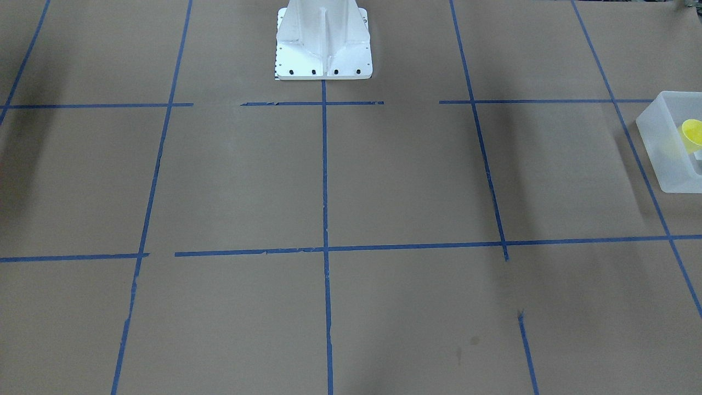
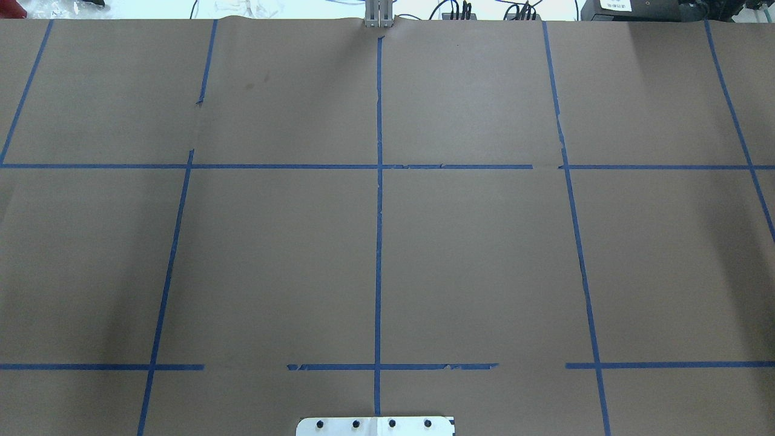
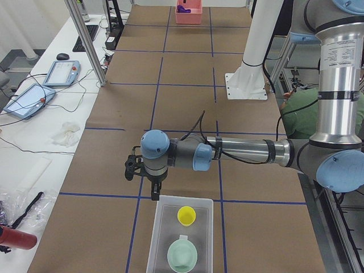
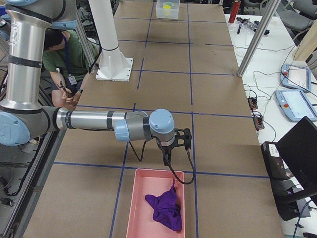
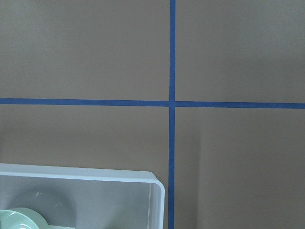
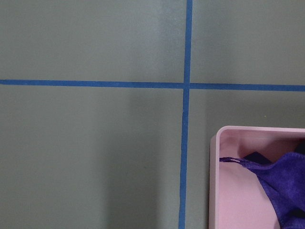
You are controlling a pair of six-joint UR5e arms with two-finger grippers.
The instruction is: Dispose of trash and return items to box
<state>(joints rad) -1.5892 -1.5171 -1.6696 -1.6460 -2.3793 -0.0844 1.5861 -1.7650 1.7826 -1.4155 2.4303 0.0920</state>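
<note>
The box (image 3: pixel 158 228) is a frosted-white bin at the table's left end. The yellow cup (image 3: pixel 186 215) and the mint-green bowl (image 3: pixel 182 254) stand inside it. The front-facing view shows the box's (image 1: pixel 661 145) corner with the cup (image 1: pixel 692 134) in it. The left wrist view shows a box corner (image 5: pixel 153 183) and the bowl's rim (image 5: pixel 19 220). My left gripper (image 3: pixel 152 190) hangs just beyond the box's rim, nothing seen in it. My right gripper (image 4: pixel 167 157) hangs by a pink tray (image 4: pixel 136 208). I cannot tell whether either is open or shut.
The pink tray holds a purple cloth (image 4: pixel 166 206); both show in the right wrist view, tray (image 6: pixel 215 148) and cloth (image 6: pixel 281 186). The white robot base (image 1: pixel 323 41) stands at the table's middle. Brown paper with blue tape lines (image 2: pixel 379 242) covers the table.
</note>
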